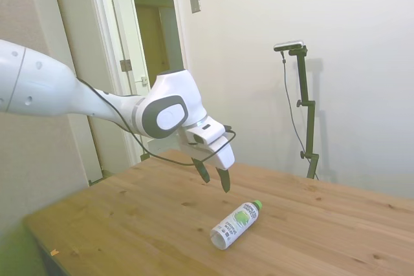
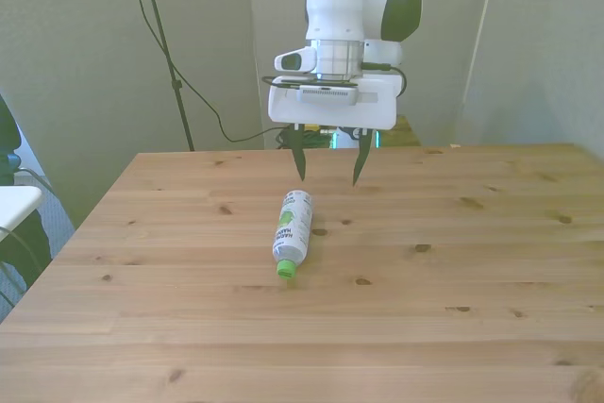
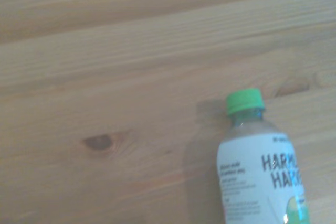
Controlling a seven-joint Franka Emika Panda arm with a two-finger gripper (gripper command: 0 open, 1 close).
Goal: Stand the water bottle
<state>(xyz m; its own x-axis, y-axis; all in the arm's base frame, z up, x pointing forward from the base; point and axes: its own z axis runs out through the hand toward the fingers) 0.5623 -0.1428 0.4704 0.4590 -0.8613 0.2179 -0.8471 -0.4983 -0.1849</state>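
The water bottle lies on its side on the wooden table. It is clear plastic with a green cap and a white label. In the front view its cap points toward the near edge. My gripper hangs open above the table, a little behind the bottle's base and just to the front view's right of it. Nothing is between the fingers, and they do not touch the bottle. The wrist view shows the cap and upper label from close by.
The table edge runs near the side view's lower left. A doorway stands behind the arm. A dark cable hangs behind the table's far edge.
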